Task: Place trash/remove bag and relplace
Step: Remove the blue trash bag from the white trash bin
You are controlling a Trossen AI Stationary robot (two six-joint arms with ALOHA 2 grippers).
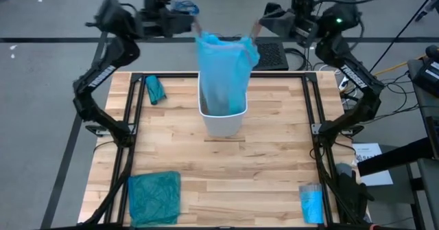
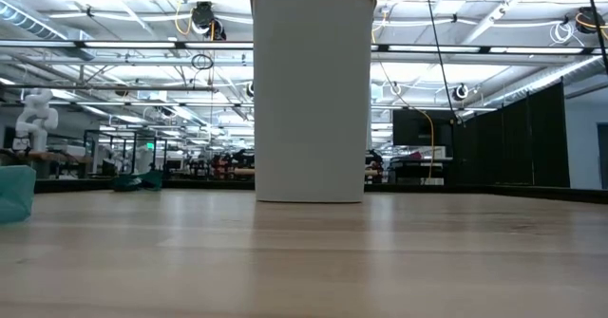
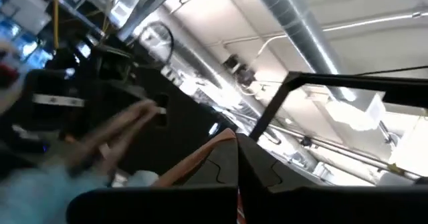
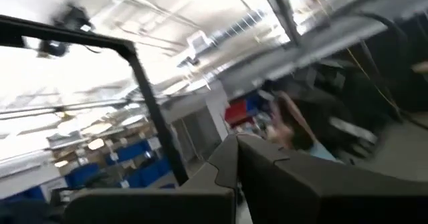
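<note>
1. Bag [image 1: 223,69]: thin light sky-blue plastic liner, stretched upward out of the bin, its lower end still inside the bin's mouth. Its top edge is drawn out to two corners, one toward each gripper, over the far side of the table.
2. Bin [image 1: 223,117]: white, upright, open top, standing at the middle of the table's far half. In the low view it [image 2: 312,90] fills the centre of the picture as a plain white cylinder on the wood.
3. Left gripper [image 1: 194,20]: raised above the table's far edge, fingers pressed together on the bag's left reddish drawstring loop. Blurred in the high view.
4. Right gripper [image 1: 257,25]: raised opposite, fingers pressed together on the bag's right reddish drawstring loop, likewise blurred.
5. Trash: none can be made out; the bin's contents are hidden by the bag.
6. Teal-green bag [image 1: 154,197]: darker plastic, lying flat at the near left corner of the table, well apart from the bin.
7. Small teal bundle [image 1: 155,89]: crumpled, at the far left of the table, near the frame rail.
8. Bright-blue roll [image 1: 311,204]: at the near right corner of the table.
9. Table [image 1: 274,168]: light wooden top within a black frame.
</note>
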